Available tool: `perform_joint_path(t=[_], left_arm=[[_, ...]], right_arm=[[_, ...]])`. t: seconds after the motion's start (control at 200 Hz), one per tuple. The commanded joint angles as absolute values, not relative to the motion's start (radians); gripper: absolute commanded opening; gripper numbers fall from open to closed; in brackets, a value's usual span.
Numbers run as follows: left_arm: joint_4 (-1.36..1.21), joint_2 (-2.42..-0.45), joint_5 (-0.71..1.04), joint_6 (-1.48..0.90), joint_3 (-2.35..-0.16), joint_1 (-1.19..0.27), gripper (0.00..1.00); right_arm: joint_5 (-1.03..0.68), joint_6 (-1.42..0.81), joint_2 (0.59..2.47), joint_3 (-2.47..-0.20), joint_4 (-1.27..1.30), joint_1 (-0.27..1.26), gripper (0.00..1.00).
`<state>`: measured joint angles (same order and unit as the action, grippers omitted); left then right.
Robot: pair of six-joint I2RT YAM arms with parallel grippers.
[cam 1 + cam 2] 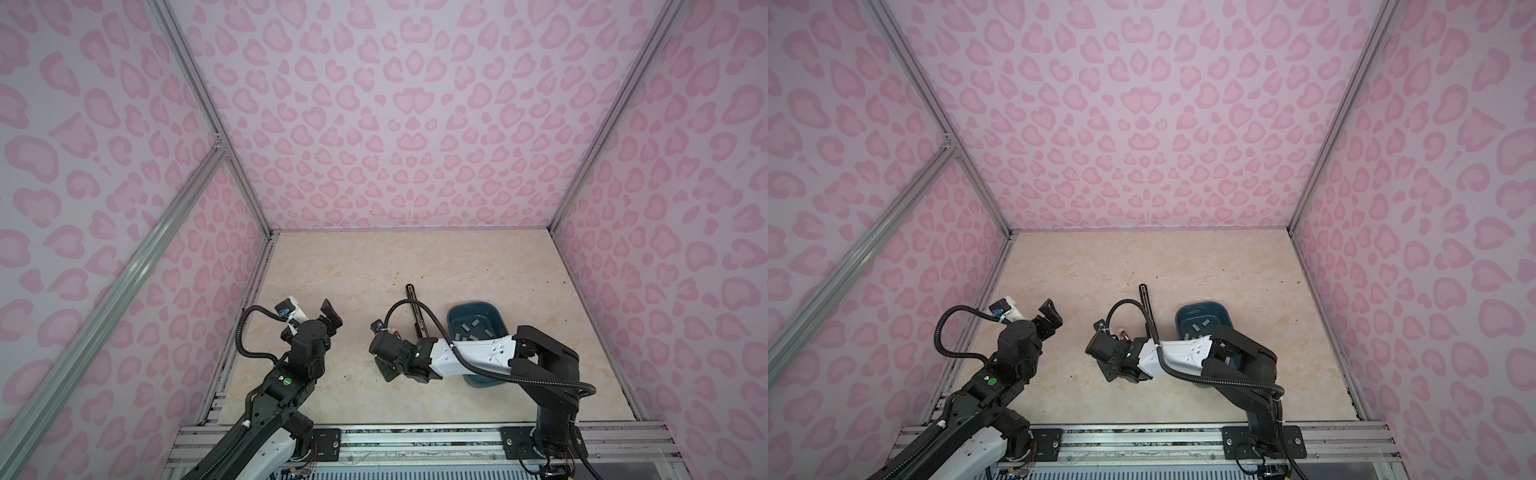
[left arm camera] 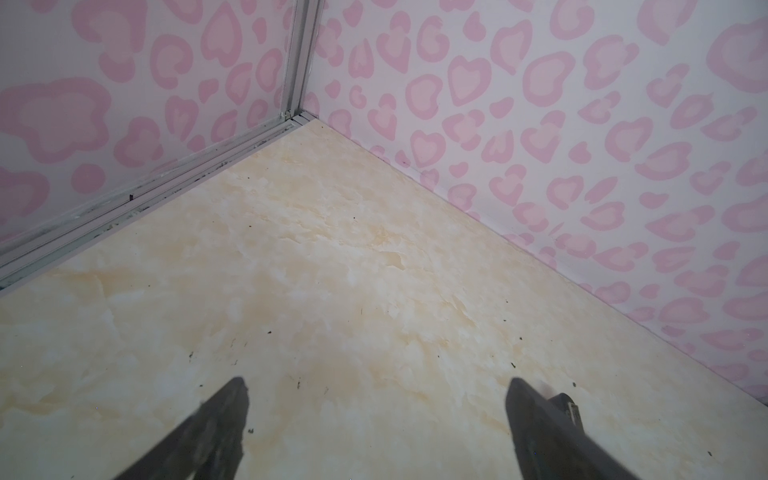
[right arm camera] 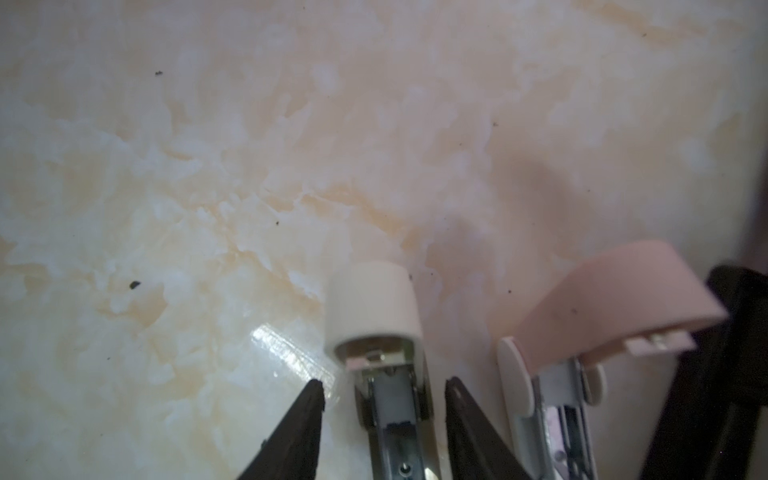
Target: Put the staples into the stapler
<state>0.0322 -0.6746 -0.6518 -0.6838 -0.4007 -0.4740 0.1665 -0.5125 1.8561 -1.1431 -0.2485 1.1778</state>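
Staples (image 1: 471, 328) lie loose as short grey strips on the floor of the blue bin (image 1: 473, 304). They point at mixed angles, so you have no common long axis to line up on; pick one strip and turn the wrist to it. The bin sits on the right of the table (image 1: 353, 270), partly under the right arm's forearm, so the strips are behind the right gripper (image 3: 384, 388), back toward that arm's base. In the right wrist view its jaws stand partly apart on either side of the white stapler (image 3: 374, 307), with a gap on each side, so it has hold of nothing. That stapler's bare metal channel runs in line with the fingers, and the pink stapler (image 3: 615, 299) lies just beside it, roughly parallel, its cover tipped up. Your right arm is plainly nearer the bin; I judge you would draw it back and swing right. The left gripper (image 2: 374, 386) hangs spread wide and empty over bare table, well apart from everything.
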Motion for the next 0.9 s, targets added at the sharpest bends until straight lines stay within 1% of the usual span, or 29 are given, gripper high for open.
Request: perform_joint_path(t=[0.0, 0.105, 0.205, 0.31, 0.37, 0.48, 0.61, 0.685, 0.78, 0.895], left_arm=[[0.04, -0.668, -0.662, -0.694, -0.413, -0.473, 0.97], [0.032, -0.657, -0.623, -0.678, -0.413, -0.473, 0.97], [0.02, -0.668, -0.576, -0.653, -0.418, -0.472, 0.97], [0.013, -0.696, -0.541, -0.637, -0.418, -0.472, 0.97], [-0.011, -0.716, -0.488, -0.614, -0.412, -0.473, 0.97], [-0.053, -0.76, -0.411, -0.59, -0.413, -0.472, 0.97], [-0.044, -0.828, -0.393, -0.59, -0.444, -0.473, 0.97], [-0.035, -0.86, -0.39, -0.593, -0.459, -0.472, 0.97], [-0.032, -0.883, -0.377, -0.602, -0.468, -0.472, 0.97], [-0.035, -0.894, -0.368, -0.601, -0.474, -0.473, 0.97]], right_arm=[[0.251, -0.503, 1.791, -1.108, -0.236, 1.185, 0.48], [0.336, -0.499, 1.69, -1.059, -0.228, 1.184, 0.48], [0.437, -0.497, 1.607, -1.037, -0.258, 1.172, 0.45], [0.511, -0.486, 1.52, -1.01, -0.286, 1.138, 0.42], [0.526, -0.49, 1.468, -0.983, -0.287, 1.102, 0.4], [0.46, -0.526, 1.385, -0.925, -0.286, 0.99, 0.38], [0.383, -0.6, 1.307, -0.862, -0.299, 0.836, 0.36], [0.315, -0.653, 1.27, -0.804, -0.276, 0.727, 0.33], [0.25, -0.703, 1.253, -0.749, -0.248, 0.622, 0.33], [0.23, -0.729, 1.253, -0.724, -0.239, 0.552, 0.35]])
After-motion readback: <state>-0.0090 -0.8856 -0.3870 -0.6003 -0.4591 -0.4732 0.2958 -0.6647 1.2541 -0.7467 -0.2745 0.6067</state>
